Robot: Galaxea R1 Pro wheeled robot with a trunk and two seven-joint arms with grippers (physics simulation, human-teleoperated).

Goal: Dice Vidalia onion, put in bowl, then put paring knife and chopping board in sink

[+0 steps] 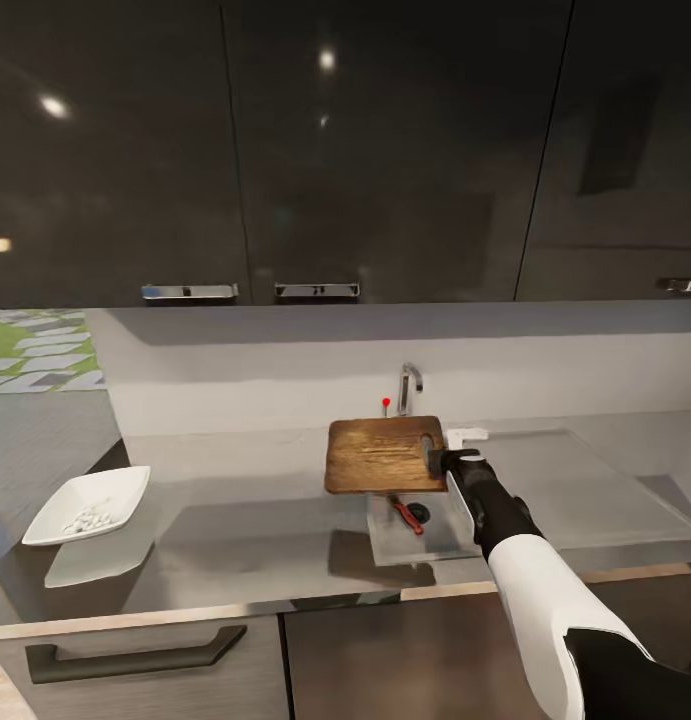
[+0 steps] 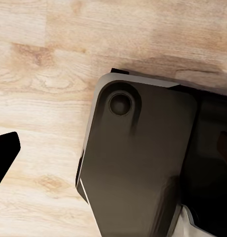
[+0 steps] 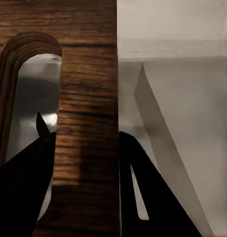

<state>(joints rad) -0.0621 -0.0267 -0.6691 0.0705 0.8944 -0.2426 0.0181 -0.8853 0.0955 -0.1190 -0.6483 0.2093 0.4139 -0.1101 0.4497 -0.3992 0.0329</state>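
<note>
Between our right pincer's [image 1: 437, 458] clamped fingers, the stiff brown wooden chopping board [image 1: 383, 455] hangs over the grey steel sink [image 1: 440, 535], held securely beside its handle slot.

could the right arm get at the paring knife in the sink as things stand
Probably not. The right gripper is shut on the chopping board, held over the sink, and the board overhangs part of the basin above the paring knife.
</note>
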